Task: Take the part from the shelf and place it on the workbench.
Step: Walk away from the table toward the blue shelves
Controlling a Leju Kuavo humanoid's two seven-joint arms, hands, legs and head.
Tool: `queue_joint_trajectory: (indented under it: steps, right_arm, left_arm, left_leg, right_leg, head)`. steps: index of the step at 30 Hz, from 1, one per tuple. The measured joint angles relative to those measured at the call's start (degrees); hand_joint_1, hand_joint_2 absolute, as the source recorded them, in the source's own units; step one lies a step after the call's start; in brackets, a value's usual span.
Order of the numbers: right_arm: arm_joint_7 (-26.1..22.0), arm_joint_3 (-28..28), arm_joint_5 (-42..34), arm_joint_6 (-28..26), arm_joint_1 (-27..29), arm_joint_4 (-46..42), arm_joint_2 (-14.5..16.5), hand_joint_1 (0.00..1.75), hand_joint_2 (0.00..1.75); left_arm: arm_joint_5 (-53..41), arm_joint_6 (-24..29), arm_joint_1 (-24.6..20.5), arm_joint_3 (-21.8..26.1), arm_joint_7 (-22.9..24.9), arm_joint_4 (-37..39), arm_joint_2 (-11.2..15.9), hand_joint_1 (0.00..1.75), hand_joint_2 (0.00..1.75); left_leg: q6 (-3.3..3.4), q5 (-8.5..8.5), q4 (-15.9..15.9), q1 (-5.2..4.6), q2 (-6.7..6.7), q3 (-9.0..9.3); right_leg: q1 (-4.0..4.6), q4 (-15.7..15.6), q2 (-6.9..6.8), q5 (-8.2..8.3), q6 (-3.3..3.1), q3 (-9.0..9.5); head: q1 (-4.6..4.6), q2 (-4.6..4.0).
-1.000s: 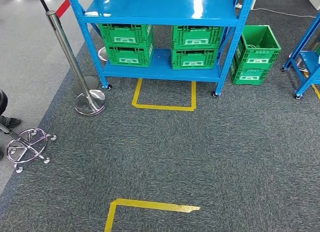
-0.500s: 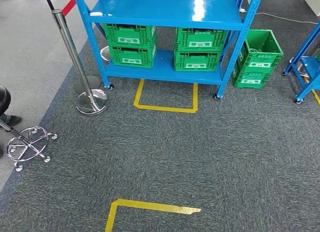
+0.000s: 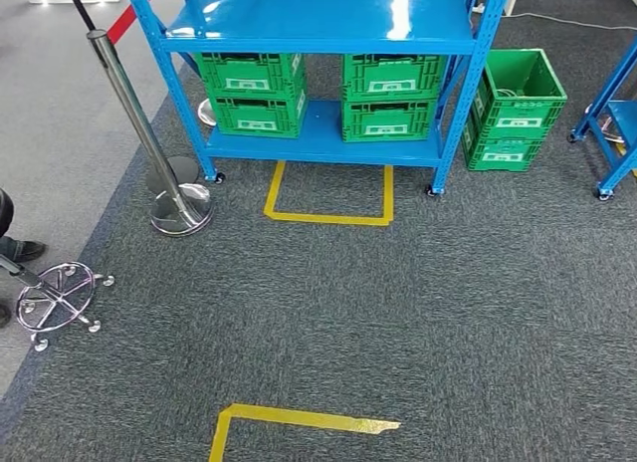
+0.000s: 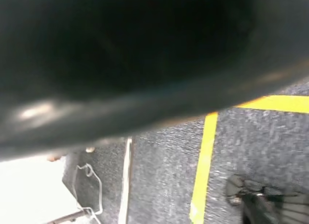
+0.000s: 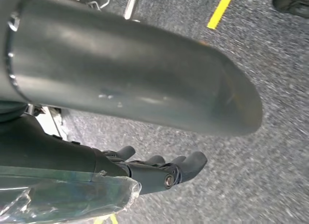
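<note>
The part itself we cannot pick out. Our guess is that it lies in 1 of the green crates on the blue shelf at the far side of the carpet, since the shelf's upper level looks bare. 4 crates sit on the lower level in 2 stacks of 2, left and right, and 2 more crates stand stacked on the floor just right of the shelf.

We judge the step in hand to be the approach. To do it well, we would head for the yellow taped box on the floor just in front of the shelf and stop square to it, so that both stacks are in reach. We would keep right of the chrome post and of the chair base at the near left. The yellow tape corner lies nearest to us, with open carpet between it and the box.

The right robot hand hangs low over the carpet beside the robot's body, its dark fingers stretched out loosely and holding nothing. Of the left robot hand we cannot tell the state, because its wrist view is dark and blurred. Both arms seem to hang down.
</note>
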Motion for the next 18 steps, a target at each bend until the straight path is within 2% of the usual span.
queue_joint_trajectory:
  steps: [1, 2, 3, 4, 5, 6, 7, 8, 9, 10, 12, 13, 14, 16, 17, 18]
  right_arm:
    - [0.0, 0.0, 0.0, -0.1, 0.0, 0.0, 0.0, 0.00, 0.00]
    - [0.0, 0.0, 0.0, -0.1, 0.0, 0.0, 0.0, 0.00, 0.00]
    - [0.0, 0.0, 0.0, -0.2, 0.0, 0.0, 0.0, 0.00, 0.00]
    - [0.0, 0.0, 0.0, -0.2, 0.0, 0.1, 0.0, 0.00, 0.00]
    - [0.0, 0.0, 0.0, -0.2, 0.0, 0.1, 0.0, 0.00, 0.00]
    - [0.0, 0.0, 0.0, -0.2, 0.0, 0.1, 0.1, 0.00, 0.00]
    - [-0.1, 0.0, 0.0, -0.2, 0.0, 0.2, 0.1, 0.00, 0.00]
    - [-0.1, 0.0, 0.0, -0.3, -0.1, 0.3, 0.2, 0.00, 0.00]
    - [-0.1, 0.0, 0.0, -0.3, -0.1, 0.4, 0.3, 0.00, 0.00]
    - [-0.2, 0.0, 0.0, -0.4, -0.2, 0.5, 0.3, 0.00, 0.00]
    - [-0.2, 0.0, 0.0, -0.4, -0.3, 0.5, 0.3, 0.00, 0.00]
    - [-0.2, 0.0, 0.0, -0.5, -0.3, 0.5, 0.3, 0.00, 0.00]
    - [-0.2, 0.0, 0.0, -0.5, -0.3, 0.5, 0.3, 0.00, 0.00]
    - [-0.2, 0.0, 0.0, -0.5, -0.4, 0.5, 0.3, 0.00, 0.00]
    - [-0.2, 0.0, 0.0, -0.5, -0.4, 0.5, 0.3, 0.00, 0.00]
    - [-0.2, 0.0, 0.0, -0.5, -0.3, 0.5, 0.3, 0.00, 0.00]
  left_arm:
    - [0.0, 0.0, 0.0, 0.0, 0.0, 0.0, 0.0, 0.00, 0.00]
    - [0.0, 0.1, 0.0, 0.0, 0.0, 0.0, 0.0, 0.00, 0.00]
    - [0.0, 0.2, 0.2, 0.0, 0.0, 0.0, 0.0, 0.00, 0.00]
    - [0.0, 0.2, 0.3, 0.0, 0.0, 0.0, 0.0, 0.00, 0.00]
    - [0.0, 0.2, 0.3, 0.0, 0.0, 0.0, 0.0, 0.00, 0.00]
    - [0.0, 0.2, 0.3, 0.0, 0.0, 0.0, 0.1, 0.00, 0.00]
    - [0.0, 0.2, 0.3, 0.0, 0.0, 0.0, 0.2, 0.00, 0.00]
    - [0.0, 0.3, 0.2, 0.0, 0.0, -0.1, 0.3, 0.00, 0.00]
    - [0.0, 0.3, 0.2, 0.0, 0.0, -0.1, 0.4, 0.00, 0.00]
    - [0.0, 0.4, 0.2, 0.0, 0.0, -0.2, 0.5, 0.00, 0.00]
    - [0.0, 0.5, 0.3, 0.0, 0.0, -0.3, 0.5, 0.00, 0.00]
    - [0.0, 0.5, 0.3, 0.0, 0.0, -0.3, 0.5, 0.00, 0.00]
    - [0.0, 0.5, 0.3, 0.0, 0.0, -0.3, 0.4, 0.00, 0.00]
    - [0.0, 0.5, 0.1, 0.0, 0.0, -0.3, 0.3, 0.00, 0.00]
    - [0.0, 0.5, 0.1, 0.0, 0.0, -0.3, 0.2, 0.00, 0.00]
    - [0.0, 0.5, 0.2, 0.0, 0.0, -0.3, 0.1, 0.00, 0.00]
  left_leg:
    - [-0.12, -1.47, 4.0, 0.02, 0.04, -2.48]
    - [-0.10, -2.24, 7.0, 0.02, 0.05, -4.55]
    - [0.08, -1.90, 8.1, -0.02, 0.05, -5.76]
    - [0.47, -0.34, 7.0, -0.11, 0.05, -5.93]
    - [1.07, 2.15, 4.1, -0.32, 0.07, -5.12]
    - [1.96, 4.85, 0.2, -0.75, 0.27, -3.84]
    - [2.90, 6.31, -3.2, -1.18, 0.52, -2.65]
    - [3.55, 7.09, -5.7, -1.60, 0.73, -1.72]
    - [4.04, 7.14, -7.0, -1.93, 0.92, -1.25]
    - [4.23, 6.72, -7.4, -2.03, 0.91, -1.04]
    - [4.28, 7.49, -8.9, -1.71, 0.79, 0.10]
    - [4.30, 7.74, -9.5, -1.47, 0.75, 0.73]
    - [4.28, 7.94, -10.1, -1.24, 0.73, 1.30]
    - [4.37, 7.72, -10.3, -1.17, 0.71, 1.69]
    - [4.34, 7.47, -10.3, -1.15, 0.67, 1.86]
    - [4.26, 7.17, -10.3, -1.12, 0.61, 2.15]
  right_leg:
    - [0.10, 0.0, -0.12, -0.20, -0.16, 0.13]
    - [0.23, 0.0, -0.20, -0.42, -0.27, 0.31]
    - [0.39, 0.0, -0.22, -0.66, -0.34, 0.57]
    - [0.59, 0.0, -0.21, -0.91, -0.40, 0.91]
    - [0.81, 0.0, -0.22, -1.18, -0.44, 1.33]
    - [0.96, -0.1, -0.24, -1.45, -0.48, 1.55]
    - [1.13, -0.1, -0.25, -1.73, -0.43, 1.80]
    - [1.24, -0.1, -0.29, -1.98, -0.31, 1.92]
    - [1.26, -0.1, -0.32, -2.19, -0.13, 1.90]
    - [1.32, -0.3, -0.36, -2.37, 0.14, 2.03]
    - [1.40, -0.4, -0.41, -2.92, 0.72, 2.35]
    - [1.42, 0.6, -0.34, -3.72, 1.02, 2.06]
    - [1.39, 2.9, -0.25, -5.02, 1.32, 1.14]
    - [1.03, 10.1, -0.12, -8.35, 1.94, -2.96]
    - [0.83, 13.4, -0.12, -9.29, 2.27, -5.10]
    - [0.65, 15.0, -0.13, -9.09, 2.57, -6.53]
  head:
    - [-0.04, 0.00]
    - [-0.03, 0.00]
    - [-0.04, 0.00]
    - [-0.06, 0.00]
    - [-0.05, 0.00]
    - [-0.03, 0.00]
    - [0.00, 0.00]
    - [-0.03, 0.00]
    - [-0.08, 0.00]
    - [-0.20, 0.00]
    - [-0.29, 0.00]
    - [-0.23, 0.00]
    - [-0.12, 0.00]
    - [-0.03, 0.00]
    - [-0.03, 0.00]
    - [-0.05, 0.00]
